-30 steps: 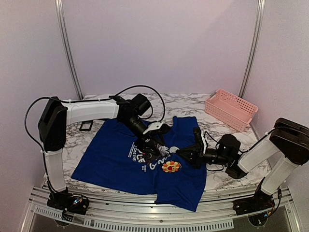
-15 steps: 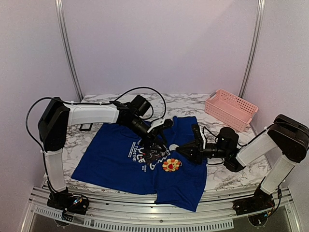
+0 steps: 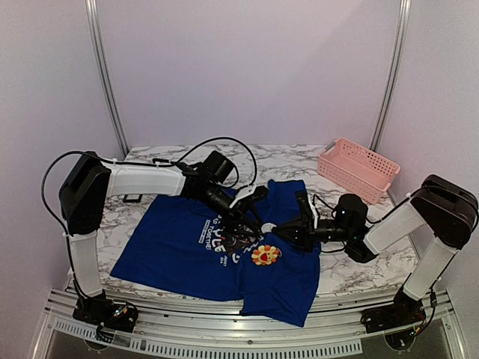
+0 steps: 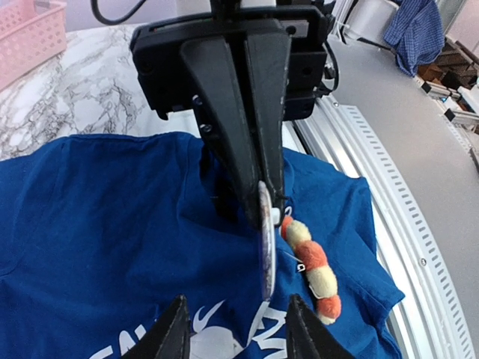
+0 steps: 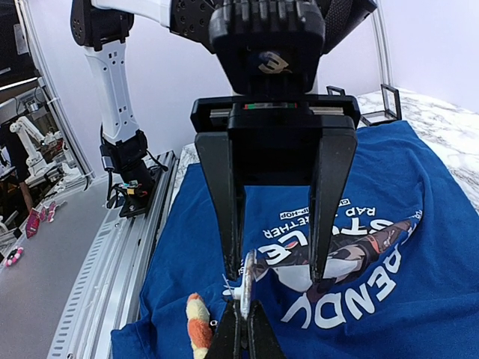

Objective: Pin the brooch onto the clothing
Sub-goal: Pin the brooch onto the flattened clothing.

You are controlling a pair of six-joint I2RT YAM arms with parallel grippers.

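Note:
The blue T-shirt (image 3: 179, 243) lies flat on the marble table, its panda print facing up. The flower brooch (image 3: 265, 256) rests on the shirt just right of the print. It shows edge-on in the left wrist view (image 4: 313, 265) and in the right wrist view (image 5: 197, 329). My right gripper (image 3: 282, 233) is shut on a thin silvery round disc (image 5: 248, 275) held upright just above the shirt, beside the brooch. My left gripper (image 3: 245, 217) is open and faces the right one, its fingers (image 4: 177, 333) on either side of the disc (image 4: 266, 243) without touching it.
A pink basket (image 3: 358, 169) stands at the back right. A small black square box (image 3: 132, 195) sits on the table left of the shirt. The metal rail (image 3: 224, 340) runs along the near edge, and the shirt's hem hangs over it.
Both grippers have shifted slightly towards each other over the print. The right wrist has stayed at the same height. The brooch has stayed in place on the shirt.

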